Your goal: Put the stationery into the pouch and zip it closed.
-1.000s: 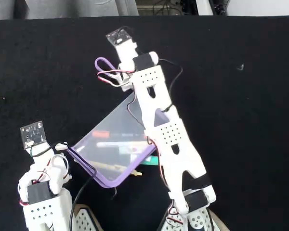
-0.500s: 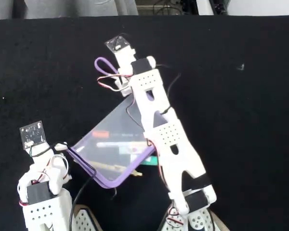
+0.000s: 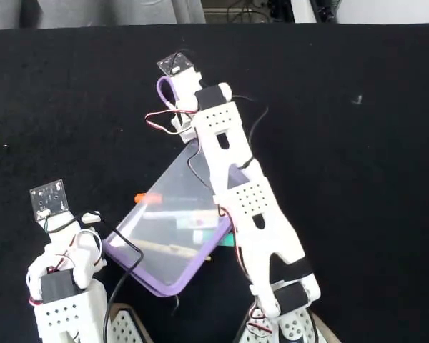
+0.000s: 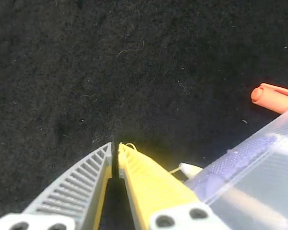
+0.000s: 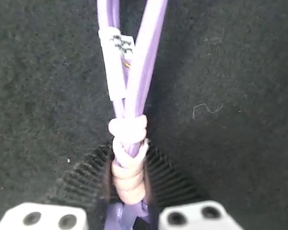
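Pouch (image 3: 173, 232) now lower, its purple loop (image 5: 135, 72) in right hand (image 5: 128, 154).

I'm watching my right arm (image 3: 243, 193) covering the pouch (image 3: 164, 243) from twelve to three o'clock, hiding its zip. The loop's (image 5: 134, 72) knot is sitting half buried between the right gripper's (image 5: 128, 154) fingers. The frame edge is cutting off the pen (image 4: 273, 97).

The pouch (image 3: 173, 239) has turned and slid lower, its purple loop (image 3: 163, 90) swung upright, an orange pen (image 3: 141, 198) now poking out.
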Controlling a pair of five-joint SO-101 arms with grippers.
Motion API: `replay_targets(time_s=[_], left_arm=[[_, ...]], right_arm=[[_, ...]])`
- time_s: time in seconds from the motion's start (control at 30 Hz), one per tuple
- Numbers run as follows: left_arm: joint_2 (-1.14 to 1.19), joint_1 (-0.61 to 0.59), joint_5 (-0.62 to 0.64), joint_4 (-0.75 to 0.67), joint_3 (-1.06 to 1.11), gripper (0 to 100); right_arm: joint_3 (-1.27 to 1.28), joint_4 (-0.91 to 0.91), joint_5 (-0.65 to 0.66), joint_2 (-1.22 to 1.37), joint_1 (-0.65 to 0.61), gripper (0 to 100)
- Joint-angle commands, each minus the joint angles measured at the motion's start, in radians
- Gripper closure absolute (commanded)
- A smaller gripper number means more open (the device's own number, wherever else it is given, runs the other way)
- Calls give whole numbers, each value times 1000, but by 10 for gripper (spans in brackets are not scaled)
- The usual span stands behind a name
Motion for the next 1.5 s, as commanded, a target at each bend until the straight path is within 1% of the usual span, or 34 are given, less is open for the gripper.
replay_targets(time_s=[0.0,0.3,0.5,0.6,0.87,1.03,1.1,1.17,1.47], left_arm=[[-6,-1,-9,3,22,970],[-6,-1,-9,3,22,970],[-6,-1,-9,3,22,970],[-6,-1,-9,3,22,970],[-6,-1,-9,3,22,970],[-6,-1,-9,3,22,970],[-6,-1,-9,3,22,970],[-6,-1,-9,3,22,970],[-6,-1,-9,3,22,970]], right_arm=[[-36,0,-3,-179,-2,988],[-35,-2,-3,-475,-5,988],[-35,-40,-3,-595,-5,988],[-35,-106,-3,-624,-2,988],[-35,-354,-3,-731,-15,988],[-35,-462,-3,-791,-17,988],[-35,-473,-3,-794,-17,988],[-33,-428,-5,-791,-29,988],[-33,-21,-3,-757,-114,988]])
